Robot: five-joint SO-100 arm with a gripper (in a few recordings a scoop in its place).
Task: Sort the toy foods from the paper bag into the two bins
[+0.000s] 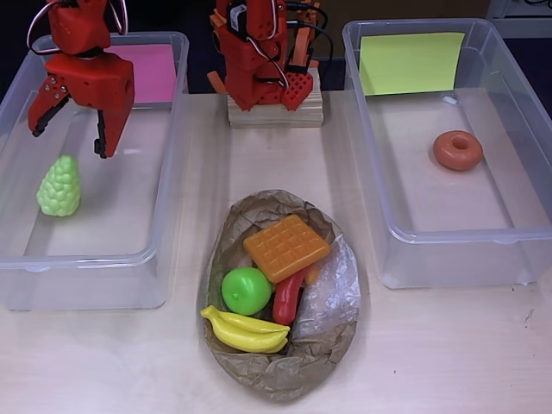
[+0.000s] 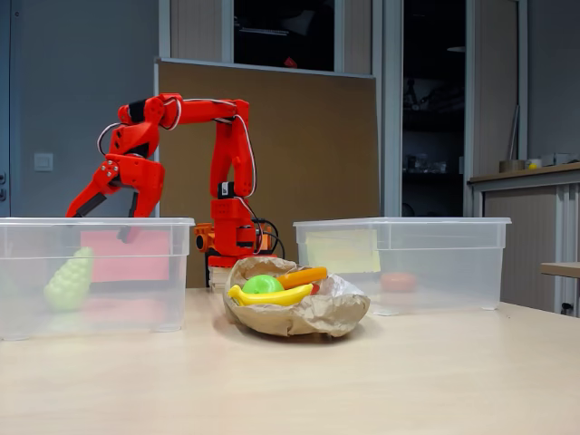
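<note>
At least five toy foods left in the paper bag (image 1: pixel 285 362): waffle (image 1: pixel 286 247), apple (image 1: pixel 247 290), chili (image 1: pixel 288 299), banana (image 1: pixel 246 330), and an orange piece peeking out from under the waffle. Grapes (image 1: pixel 59 186) sit in the pink-label bin (image 1: pixel 164 155), donut (image 1: pixel 457 149) in the yellow-label bin (image 1: pixel 509 228). Gripper (image 1: pixel 71 131) hangs above the pink-label bin, jaws spread, empty. Pieces look light, rigid, slick; I'd pinch the waffle across its edges. Chili half buried; anything else under the waffle is hidden.

A pale wooden counter (image 2: pixel 435 381) is carrying everything. A plywood block (image 1: pixel 274 112) is sitting at its back edge, and a brown board (image 2: pixel 317 154) is standing behind.
</note>
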